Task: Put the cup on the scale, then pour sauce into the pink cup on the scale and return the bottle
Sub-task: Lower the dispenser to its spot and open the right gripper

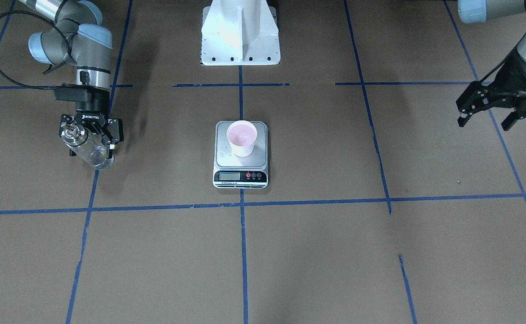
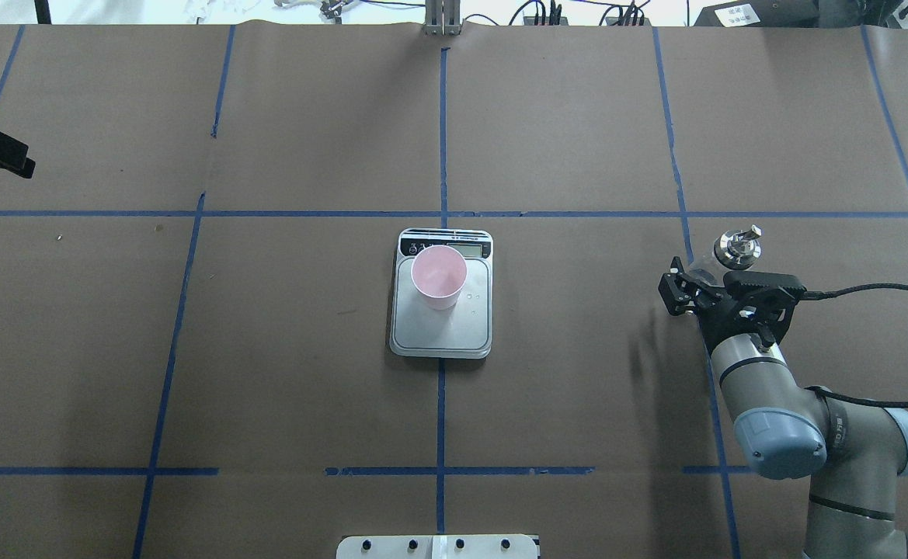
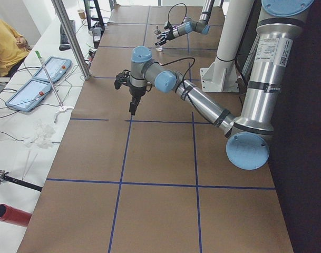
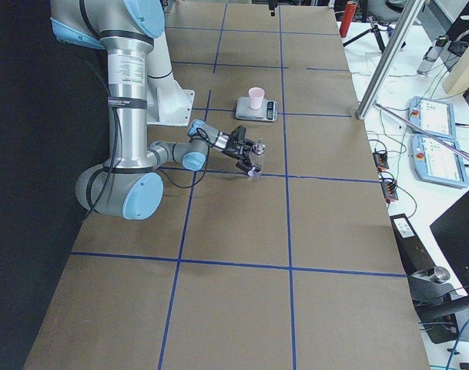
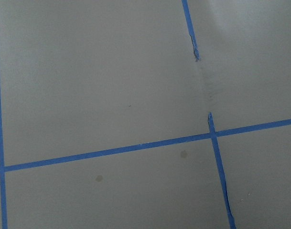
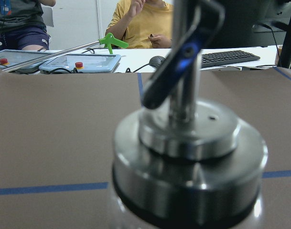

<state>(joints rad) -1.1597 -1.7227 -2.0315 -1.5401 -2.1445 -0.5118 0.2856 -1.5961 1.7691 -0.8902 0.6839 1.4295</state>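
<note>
You are looking at the cup (image 2: 439, 278) already sitting upright on the scale (image 2: 442, 334), toward the 12 o'clock end of the platform in the overhead view, just beside the display strip. That first step is reading as done.

The right pincer (image 1: 91, 143) is open around the bottle's glass body, with the metal cap and spout poking up above the fingers. In the overhead view the bottle is sitting at about 3 o'clock from the scale, well apart from it, low down by the table (image 2: 578, 388). You cannot tell whether its base is touching down. The left pincer (image 1: 487, 119) is hanging empty with its fingers spread, far out at about 10 o'clock from the scale.

So the bottle step is the one in hand. The liquid is clear, so nothing in the cup is telling you whether the pour is done. A few small specks are showing on the platform beside the cup, but they are too small to judge.

If the pour is pending, you are needing a grip, a lift, a carry toward 9 o'clock and a tilt with the spout over the rim. If it is done, you are only needing to back the open pincer away.
</note>
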